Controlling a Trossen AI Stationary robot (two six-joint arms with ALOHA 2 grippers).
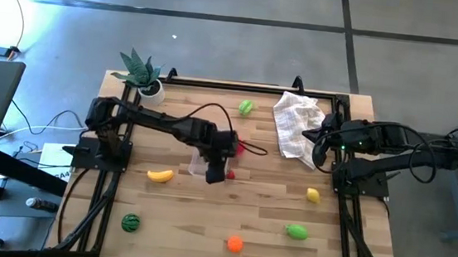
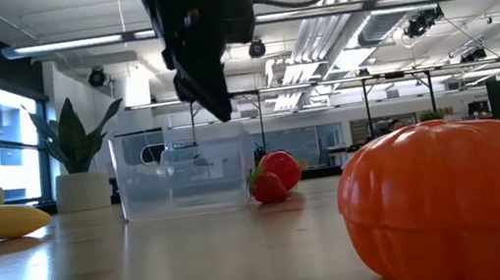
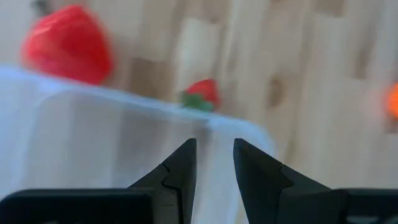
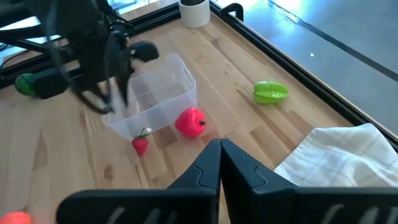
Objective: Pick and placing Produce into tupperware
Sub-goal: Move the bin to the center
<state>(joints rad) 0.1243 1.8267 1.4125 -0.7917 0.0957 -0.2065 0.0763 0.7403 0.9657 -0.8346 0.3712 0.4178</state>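
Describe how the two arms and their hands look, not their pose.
Both arms are black, jointed tubes on black bases, with dark cables trailing off the table. The left hand ends in two black, pointed wedge fingers; the right hand has matching ones. A small green light glows on the right arm.

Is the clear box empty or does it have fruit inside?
Empty. The tupperware shows bare inside; the red pieces lie outside beside it.

Clear tupperware (image 4: 152, 99) sits upright, empty — strawberry (image 4: 140, 144) and red fruit (image 4: 191, 122) just beside it.
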